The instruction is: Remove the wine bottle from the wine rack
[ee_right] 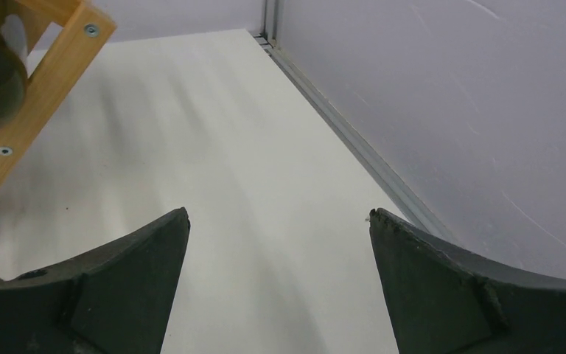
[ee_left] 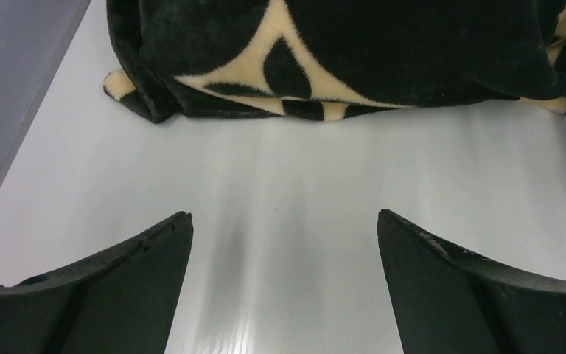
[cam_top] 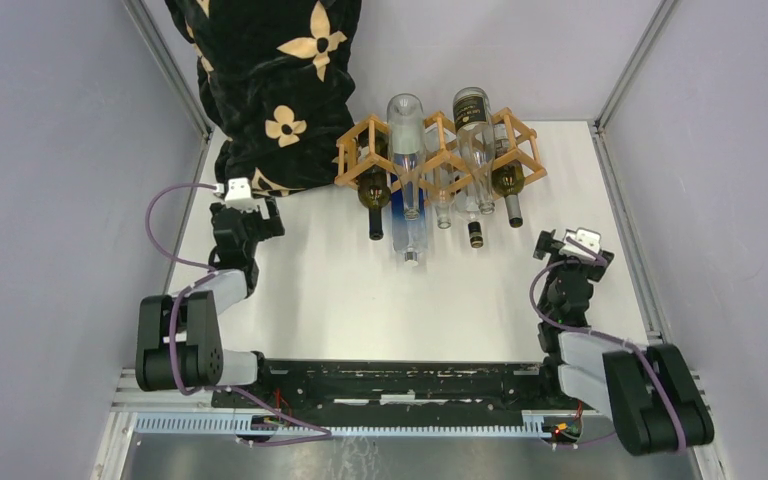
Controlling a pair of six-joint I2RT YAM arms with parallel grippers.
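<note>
**Both grippers wide open, bottles lying in the rack at the far side**

The wine rack (cam_top: 440,150) stands at the far edge of the white table (cam_top: 340,300), a little to the right of the middle. It is a lattice of thin light wooden sticks, joined with small screws, and it forms a row of diamond-shaped cells. The bottles lie in it with their necks pointing to the arms. The left dark bottle (cam_top: 373,195) and the right dark bottle (cam_top: 508,180) are of dark green glass and lie in the outer cells. The clear bottles (cam_top: 407,150) lie between them and on top, and the longest one reaches farthest out over the table.

A black plush blanket (cam_top: 270,90) with cream flower shapes hangs down at the far left. Its folded hem rests on the table just beside the left end of the rack.

The left gripper (cam_top: 250,205) is near this hem, not touching it, with the jaws spread wide and nothing between them. The right gripper (cam_top: 572,248) is near the right side, also spread wide and empty. In its wrist view, a corner of the rack (ee_right: 44,88) is at the left, and the metal rail (ee_right: 354,140) and the grey wall (ee_right: 449,110) are close at the right.

The smooth table surface between the arms and the bottle necks is open.
</note>
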